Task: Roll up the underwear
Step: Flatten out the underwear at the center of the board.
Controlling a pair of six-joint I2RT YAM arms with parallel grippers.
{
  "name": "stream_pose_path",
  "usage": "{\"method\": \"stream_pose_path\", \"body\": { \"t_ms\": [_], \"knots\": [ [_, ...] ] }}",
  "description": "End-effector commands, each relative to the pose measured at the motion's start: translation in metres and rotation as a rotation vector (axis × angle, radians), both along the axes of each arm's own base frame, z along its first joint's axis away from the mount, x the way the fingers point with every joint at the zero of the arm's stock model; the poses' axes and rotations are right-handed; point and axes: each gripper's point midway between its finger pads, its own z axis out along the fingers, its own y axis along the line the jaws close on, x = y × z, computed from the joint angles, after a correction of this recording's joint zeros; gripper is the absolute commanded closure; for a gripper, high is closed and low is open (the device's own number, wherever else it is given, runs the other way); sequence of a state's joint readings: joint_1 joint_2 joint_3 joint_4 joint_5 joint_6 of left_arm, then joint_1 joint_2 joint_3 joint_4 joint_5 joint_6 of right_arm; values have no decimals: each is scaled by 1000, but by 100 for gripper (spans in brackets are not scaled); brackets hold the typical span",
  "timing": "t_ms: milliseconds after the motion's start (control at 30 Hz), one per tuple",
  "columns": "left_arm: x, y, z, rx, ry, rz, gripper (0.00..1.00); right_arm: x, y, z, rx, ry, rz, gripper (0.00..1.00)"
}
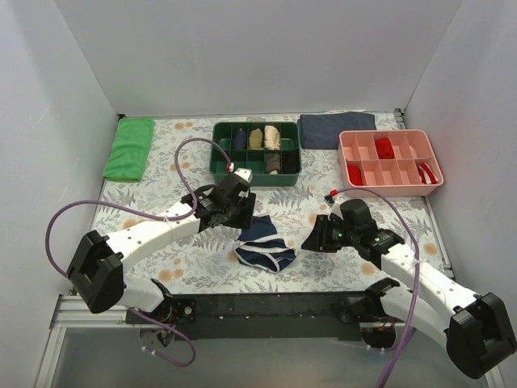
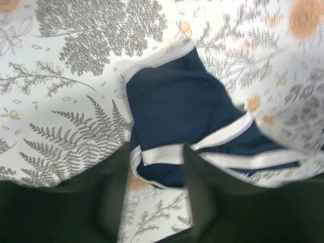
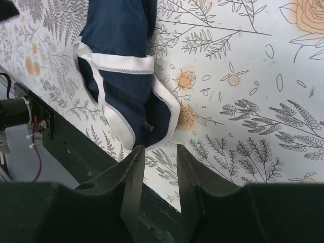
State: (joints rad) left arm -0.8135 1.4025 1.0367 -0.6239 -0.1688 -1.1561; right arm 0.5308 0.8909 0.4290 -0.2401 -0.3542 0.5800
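Since the floral surface (image 1: 161, 162) is where the rolling has to happen, I have both arms leaning in over its near middle, one from each side. Behind them sits the green divided tray (image 1: 254, 179), some cells filled with rolled garments, which I take to be where a finished roll belongs. The underwear (image 1: 262, 242) lies crumpled between the arms, navy with white piping, partly folded on itself and not yet rolled. My left gripper (image 2: 157, 152) is partly open with nothing in it, its fingers either side of a piped edge, placed, I judge, to pinch there. My right gripper (image 3: 159, 149) is parted narrowly, empty, just off the nearest leg hole, ready to steady that side.
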Motion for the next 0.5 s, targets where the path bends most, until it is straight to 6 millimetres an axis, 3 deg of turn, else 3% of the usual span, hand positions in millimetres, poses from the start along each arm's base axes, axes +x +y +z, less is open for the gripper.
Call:
{"method": "stream_pose_path", "body": {
  "t_ms": [0,167,367,467],
  "knots": [
    [-31,-2,-10,-66,41,-168,43,5,-2,-2,-31,4,-21,60],
    [-46,-2,-29,-65,86,-249,34,8,-2,-4,-49,14,-23,60],
    [-45,-10,-42,-83,93,-276,35,9,-3,-6,-62,25,-28,60],
    [-46,-15,-50,-92,113,-287,41,10,-4,-6,-69,21,-31,60]
  ]
}}
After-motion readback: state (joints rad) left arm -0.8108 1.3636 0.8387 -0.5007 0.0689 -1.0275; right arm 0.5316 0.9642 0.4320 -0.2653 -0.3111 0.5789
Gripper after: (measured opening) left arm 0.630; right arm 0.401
